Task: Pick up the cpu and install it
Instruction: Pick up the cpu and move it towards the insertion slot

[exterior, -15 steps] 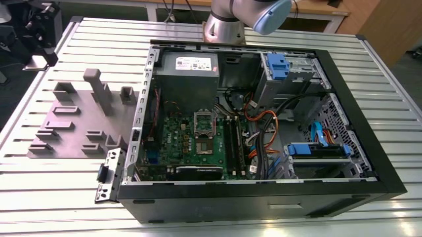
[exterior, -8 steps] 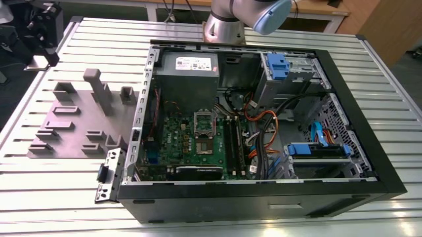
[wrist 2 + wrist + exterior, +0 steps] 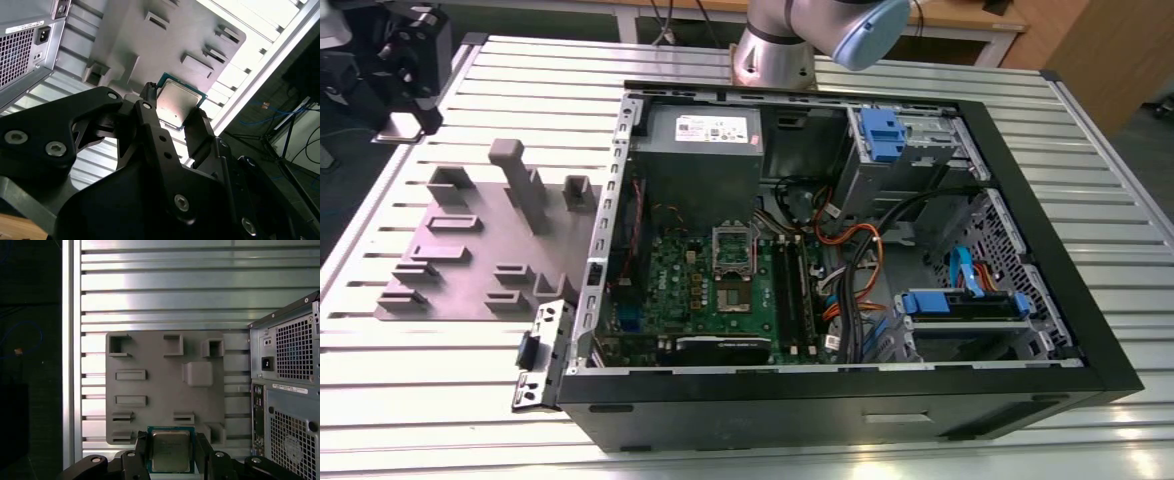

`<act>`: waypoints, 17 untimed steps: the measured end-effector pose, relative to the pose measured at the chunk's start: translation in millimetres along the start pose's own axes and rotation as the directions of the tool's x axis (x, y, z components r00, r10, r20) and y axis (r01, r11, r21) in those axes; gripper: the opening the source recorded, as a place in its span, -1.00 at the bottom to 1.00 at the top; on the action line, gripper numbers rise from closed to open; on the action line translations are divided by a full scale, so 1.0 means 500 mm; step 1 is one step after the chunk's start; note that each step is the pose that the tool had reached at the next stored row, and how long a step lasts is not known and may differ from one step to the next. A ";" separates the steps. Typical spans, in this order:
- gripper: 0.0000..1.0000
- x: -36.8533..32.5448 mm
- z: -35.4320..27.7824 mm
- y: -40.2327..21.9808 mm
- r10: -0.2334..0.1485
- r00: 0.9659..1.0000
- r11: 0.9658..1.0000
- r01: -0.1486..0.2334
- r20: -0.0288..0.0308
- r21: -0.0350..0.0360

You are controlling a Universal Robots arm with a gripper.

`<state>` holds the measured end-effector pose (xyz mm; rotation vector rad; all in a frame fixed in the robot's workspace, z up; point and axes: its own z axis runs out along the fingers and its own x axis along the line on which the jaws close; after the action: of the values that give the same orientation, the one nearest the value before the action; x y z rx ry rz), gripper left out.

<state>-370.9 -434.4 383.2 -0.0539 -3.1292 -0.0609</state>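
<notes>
The cpu [image 3: 171, 451] [image 3: 177, 102] is a small square chip with a silvery top and a thin green rim. It sits clamped by its edges between the two black fingers of my gripper [image 3: 171, 444] [image 3: 175, 107], which is shut on it. In both wrist views the chip hangs above the near edge of a grey fixture plate [image 3: 160, 385] [image 3: 150, 45]. In the exterior view my gripper [image 3: 403, 75] is at the far upper left, over the slatted table, well away from the motherboard [image 3: 687, 290] and its socket [image 3: 736, 298] inside the open computer case [image 3: 1014, 330].
The socket's hinged silver frame [image 3: 732, 243] stands raised. The grey fixture plate [image 3: 467, 250] with raised blocks lies at the exterior view's left of the case. The case's rear panel [image 3: 287, 390] is well off to the side of the gripper. Cables and blue drive bays [image 3: 961, 305] fill the case's right half.
</notes>
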 end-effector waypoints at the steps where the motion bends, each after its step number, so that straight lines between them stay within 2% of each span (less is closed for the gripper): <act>1: -0.06 -0.001 0.000 0.000 0.000 1.000 1.000 0.000 0.000 0.000; 17: -0.06 -0.009 0.000 0.000 0.000 1.000 1.000 0.000 0.000 0.000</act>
<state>-366.6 -434.4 383.2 -0.0538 -3.1292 -0.0609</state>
